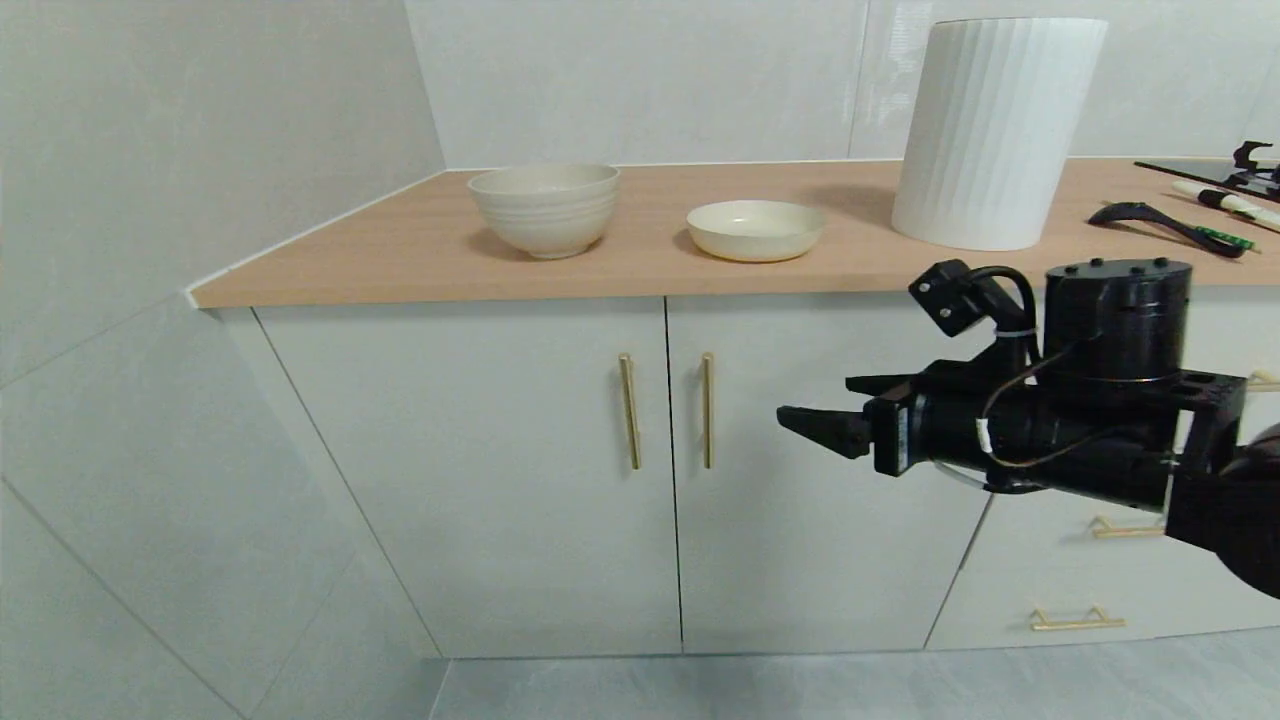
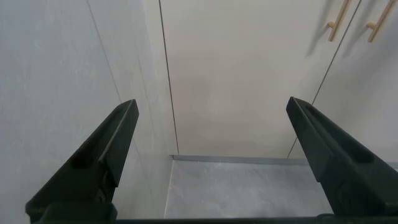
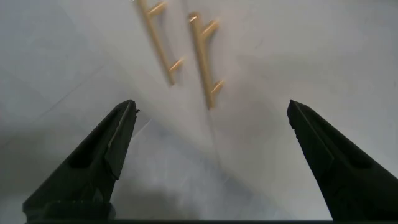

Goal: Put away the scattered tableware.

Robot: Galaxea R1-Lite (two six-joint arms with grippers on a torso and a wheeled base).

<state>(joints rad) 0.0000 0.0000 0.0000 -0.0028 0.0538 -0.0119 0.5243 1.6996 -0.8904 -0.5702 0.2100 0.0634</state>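
Wide-open, empty left gripper [image 2: 211, 102]; right gripper [image 3: 211, 102] likewise, near gold cabinet handles [image 3: 202, 59].

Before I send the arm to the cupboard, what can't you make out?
- Contents behind the shut cupboard doors: hidden by them, head view.
- Counter behind the white container: blocked by it, head view.
- Utensils at the counter's right end: cut by the edge, head view.
- Bottom of the deep bowl: hidden by its own wall, head view.
- Door handles: blurred, right wrist view.

bowl [image 1: 543, 208] left of dish [image 1: 755, 229], both on counter [image 1: 380, 250]
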